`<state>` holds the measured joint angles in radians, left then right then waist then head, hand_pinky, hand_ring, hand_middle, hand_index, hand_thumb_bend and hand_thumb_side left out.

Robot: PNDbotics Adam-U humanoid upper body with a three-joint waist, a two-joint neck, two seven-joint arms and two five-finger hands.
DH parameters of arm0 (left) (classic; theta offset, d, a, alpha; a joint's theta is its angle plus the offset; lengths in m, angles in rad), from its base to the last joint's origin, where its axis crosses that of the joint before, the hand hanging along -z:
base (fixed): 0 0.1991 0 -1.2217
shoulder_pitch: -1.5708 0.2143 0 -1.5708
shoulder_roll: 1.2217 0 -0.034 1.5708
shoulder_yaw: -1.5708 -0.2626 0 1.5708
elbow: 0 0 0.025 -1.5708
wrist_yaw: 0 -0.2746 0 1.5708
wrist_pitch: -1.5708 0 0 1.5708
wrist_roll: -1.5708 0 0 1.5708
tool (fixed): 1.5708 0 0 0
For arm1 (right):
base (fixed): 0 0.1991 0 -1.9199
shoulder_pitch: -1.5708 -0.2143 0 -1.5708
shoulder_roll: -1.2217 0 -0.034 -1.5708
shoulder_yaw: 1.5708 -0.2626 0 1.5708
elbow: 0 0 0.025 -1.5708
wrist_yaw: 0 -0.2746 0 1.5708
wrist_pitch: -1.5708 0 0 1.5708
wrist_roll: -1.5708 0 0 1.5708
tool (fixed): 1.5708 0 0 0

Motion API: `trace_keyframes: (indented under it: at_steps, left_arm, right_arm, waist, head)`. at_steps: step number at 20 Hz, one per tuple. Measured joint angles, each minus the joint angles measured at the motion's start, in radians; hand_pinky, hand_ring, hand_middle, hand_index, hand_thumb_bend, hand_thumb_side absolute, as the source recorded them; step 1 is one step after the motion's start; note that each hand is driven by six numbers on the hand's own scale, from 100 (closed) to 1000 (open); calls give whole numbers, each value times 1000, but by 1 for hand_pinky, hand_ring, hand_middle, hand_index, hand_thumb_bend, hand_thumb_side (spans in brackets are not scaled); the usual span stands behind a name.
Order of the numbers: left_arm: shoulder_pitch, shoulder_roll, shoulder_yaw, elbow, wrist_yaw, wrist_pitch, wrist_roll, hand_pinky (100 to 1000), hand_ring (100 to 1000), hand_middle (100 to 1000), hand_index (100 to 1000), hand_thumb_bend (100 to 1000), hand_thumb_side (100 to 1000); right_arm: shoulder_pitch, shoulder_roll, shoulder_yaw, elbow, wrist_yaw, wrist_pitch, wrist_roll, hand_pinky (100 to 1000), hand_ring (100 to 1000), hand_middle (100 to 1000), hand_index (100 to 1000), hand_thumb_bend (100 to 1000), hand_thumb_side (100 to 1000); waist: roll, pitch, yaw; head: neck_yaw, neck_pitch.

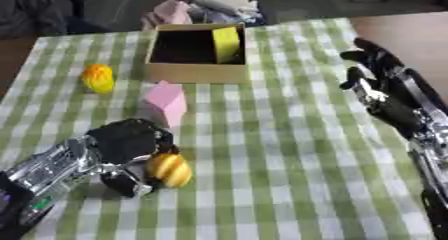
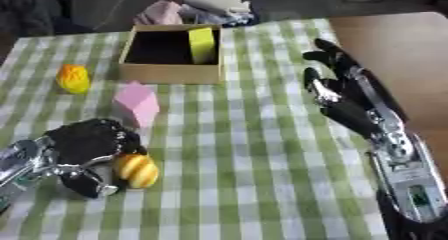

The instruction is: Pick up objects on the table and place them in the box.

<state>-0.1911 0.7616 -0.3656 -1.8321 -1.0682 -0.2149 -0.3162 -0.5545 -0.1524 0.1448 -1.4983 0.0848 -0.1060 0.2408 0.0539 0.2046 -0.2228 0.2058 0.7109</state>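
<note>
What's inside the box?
A yellow block leans against the right wall inside the box. The rest of the inside looks dark and bare, but the front wall hides the floor right behind it.

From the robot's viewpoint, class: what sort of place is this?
Probably an indoor robot practice table: a green checked tablecloth, an open cardboard box, toy-like blocks and fruit shapes, soft toys behind.

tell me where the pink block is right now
The pink block stands on the checked cloth left of centre, just in front of the box and beyond the left hand.
</note>
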Motion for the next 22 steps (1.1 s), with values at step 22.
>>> trace_keyframes:
  at_steps: [22]
  left_arm:
    - [-98, 246, 287, -109, 362, 222, -173, 721, 574, 583, 660, 245, 318]
  right_arm:
    - [10, 0, -22, -1, -3, 4, -28, 677, 1000, 827, 975, 100, 470]
  waist:
    - [8, 0, -27]
  head:
    - [-1, -10]
